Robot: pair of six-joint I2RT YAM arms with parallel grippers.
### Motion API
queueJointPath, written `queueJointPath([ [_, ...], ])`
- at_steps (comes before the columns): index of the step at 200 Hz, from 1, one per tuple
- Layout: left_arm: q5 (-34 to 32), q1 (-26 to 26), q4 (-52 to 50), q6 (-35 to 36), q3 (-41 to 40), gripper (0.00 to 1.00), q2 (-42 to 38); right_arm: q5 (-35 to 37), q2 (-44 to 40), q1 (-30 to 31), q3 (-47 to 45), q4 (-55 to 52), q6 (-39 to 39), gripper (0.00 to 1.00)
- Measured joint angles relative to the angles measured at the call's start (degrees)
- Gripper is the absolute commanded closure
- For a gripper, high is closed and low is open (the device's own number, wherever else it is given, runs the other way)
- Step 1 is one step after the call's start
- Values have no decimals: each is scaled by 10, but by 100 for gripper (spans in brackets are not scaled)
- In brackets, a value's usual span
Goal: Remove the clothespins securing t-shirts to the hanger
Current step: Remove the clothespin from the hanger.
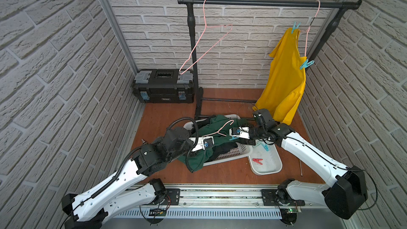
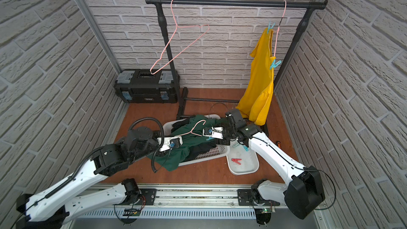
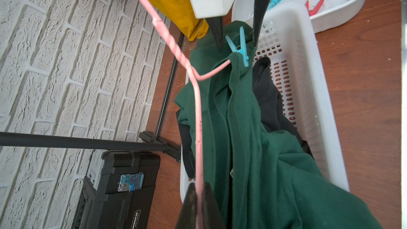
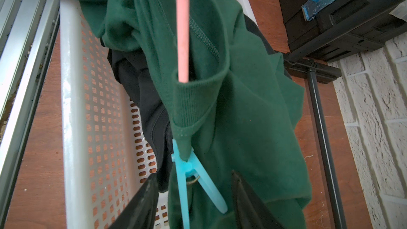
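**Clothespins**, plastic, spring type.

**Item in hand:** one teal clothespin (image 4: pixel 193 179). It is clamped on the collar fold of the green t-shirt (image 4: pixel 253 106), where the cloth wraps the pink hanger (image 4: pixel 182 29). It lies directly between the jaws of the right gripper (image 4: pixel 193 174).

**Right gripper:** jaws apart at a middling width, one on either side of the pin's two handles, with no contact visible. Judged to be lined up to squeeze the handles and free the cloth.

**Left gripper** (image 3: pixel 199 189): pinched tight on the hanger wire. This appears to hold the hanger and shirt up and steady so the pin faces the other arm.

**Basket** (image 4: pixel 72 106), white, perforated, beneath both grippers. It holds the black t-shirt (image 4: pixel 143 98) and the hanging bulk of the green one, so a freed shirt should drop in.

**Tub** (image 1: pixel 269 161), white, just beside the right gripper's wrist. It holds one red clothespin (image 1: pixel 257 161) and teal pins (image 1: pixel 265 147), count unclear. Judged to be the drop point for removed pins.

**Outstanding:** yellow t-shirt (image 1: pixel 284 80), well beyond the right gripper, hanging from the rail (image 1: pixel 264 2). It is pinned by an upper teal pin (image 1: pixel 295 27) and a lower teal pin (image 1: pixel 306 64).
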Motion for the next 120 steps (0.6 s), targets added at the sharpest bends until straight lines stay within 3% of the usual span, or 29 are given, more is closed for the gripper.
queueJointPath([
  [20,0,0,0,0,0,100,0,1,0,0,0,0,-1,56],
  [75,0,-1,0,0,0,100,0,7,0,0,0,1,-4,58],
  [120,0,-1,0,0,0,100,0,17,4,0,0,1,-10,73],
])
